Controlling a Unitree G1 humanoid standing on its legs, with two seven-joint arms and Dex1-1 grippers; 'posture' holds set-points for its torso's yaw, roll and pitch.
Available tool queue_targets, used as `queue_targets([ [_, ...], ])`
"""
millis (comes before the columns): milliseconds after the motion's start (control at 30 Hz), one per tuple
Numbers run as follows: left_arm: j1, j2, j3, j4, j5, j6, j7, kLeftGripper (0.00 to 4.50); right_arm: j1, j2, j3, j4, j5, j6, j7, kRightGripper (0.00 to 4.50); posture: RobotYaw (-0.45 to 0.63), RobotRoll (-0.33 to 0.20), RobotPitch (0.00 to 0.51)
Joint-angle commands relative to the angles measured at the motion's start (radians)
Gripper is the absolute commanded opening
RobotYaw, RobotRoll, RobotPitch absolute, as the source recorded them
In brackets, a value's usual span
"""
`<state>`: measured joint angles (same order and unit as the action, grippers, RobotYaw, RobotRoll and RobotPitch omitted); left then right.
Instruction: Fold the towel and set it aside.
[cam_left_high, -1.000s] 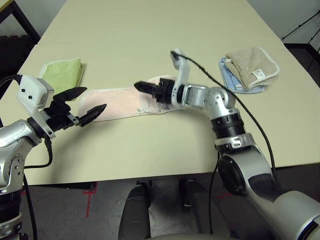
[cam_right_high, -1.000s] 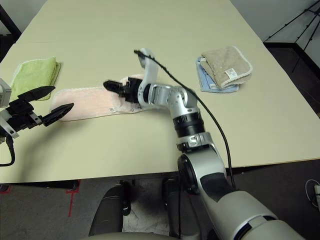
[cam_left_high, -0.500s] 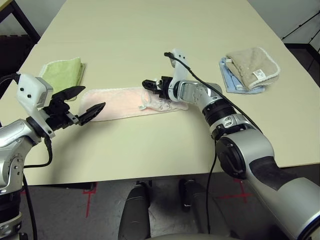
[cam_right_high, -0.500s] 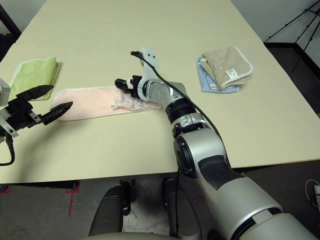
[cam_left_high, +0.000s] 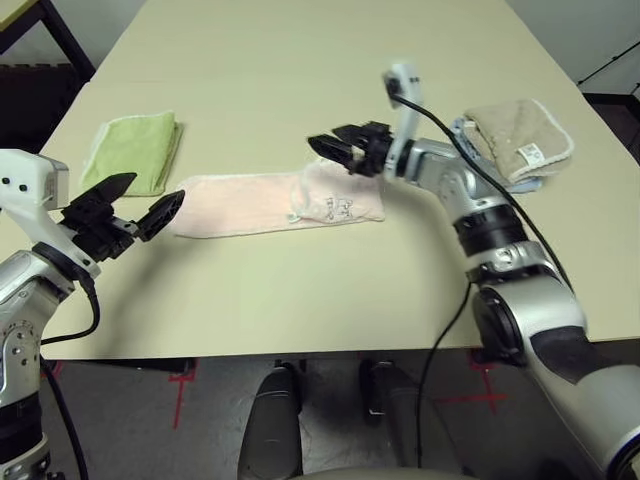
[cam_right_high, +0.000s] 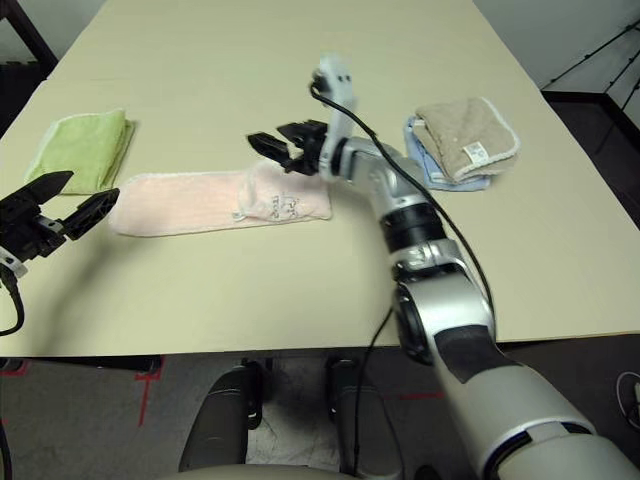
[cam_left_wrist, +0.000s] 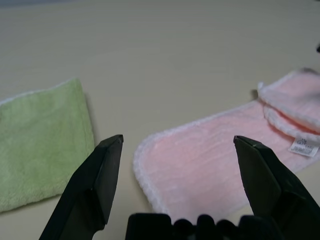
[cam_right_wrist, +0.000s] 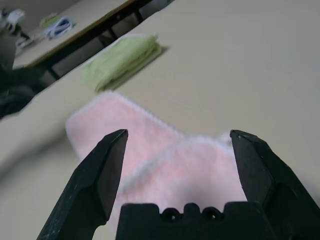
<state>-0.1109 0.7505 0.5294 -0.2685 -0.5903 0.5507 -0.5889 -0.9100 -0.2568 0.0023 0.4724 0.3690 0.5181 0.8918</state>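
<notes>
The pale pink towel (cam_left_high: 250, 205) lies in a long strip across the table's middle. Its right end is folded back over itself, with the grey mark (cam_left_high: 337, 208) facing up and a small white tag (cam_left_wrist: 304, 146) at the fold. My right gripper (cam_left_high: 325, 143) hovers open just above and behind that folded end, holding nothing. In the right wrist view the towel (cam_right_wrist: 165, 160) lies below the spread fingers. My left gripper (cam_left_high: 158, 186) is open at the towel's left end, its fingers to either side of that corner (cam_left_wrist: 150, 155) and above it.
A folded green towel (cam_left_high: 135, 148) lies just beyond the left gripper, near the pink towel's left end. A beige towel on a blue one (cam_left_high: 515, 140) sits at the right, beside my right forearm. The table's front edge (cam_left_high: 300, 350) runs close below.
The camera has shifted. My right gripper has drawn back from over the towel's middle to above its folded right end, leaving the fold lying flat. The left gripper stays open by the left end.
</notes>
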Motion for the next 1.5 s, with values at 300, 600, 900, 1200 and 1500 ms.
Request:
queue_targets([
  [300,-0.072,-0.018,0.009,0.041,-0.045,0.087,0.058,4.5,0.192,-0.12,0.072,-0.044,-0.062,-0.4,0.296,4.45,0.04,0.0,0.179],
  [600,-0.05,-0.051,0.073,-0.017,-0.141,0.258,0.167,4.5,0.167,-0.13,0.051,0.145,-0.096,-0.705,0.394,4.45,0.04,0.0,0.182],
  [900,-0.007,-0.117,0.113,-0.105,-0.164,0.303,0.313,4.5,0.155,-0.144,0.022,0.193,-0.073,-0.743,0.401,4.45,0.03,0.0,0.178],
  [1200,-0.003,-0.229,0.241,-0.159,-0.501,0.629,0.609,4.5,0.163,-0.156,0.01,0.197,-0.087,-0.762,0.384,4.45,0.02,0.0,0.187],
  [1500,-0.1,-0.284,0.281,-0.028,-0.909,0.573,1.127,4.5,0.128,-0.164,0.012,0.245,-0.098,-0.786,0.375,4.45,0.03,0.0,0.193],
])
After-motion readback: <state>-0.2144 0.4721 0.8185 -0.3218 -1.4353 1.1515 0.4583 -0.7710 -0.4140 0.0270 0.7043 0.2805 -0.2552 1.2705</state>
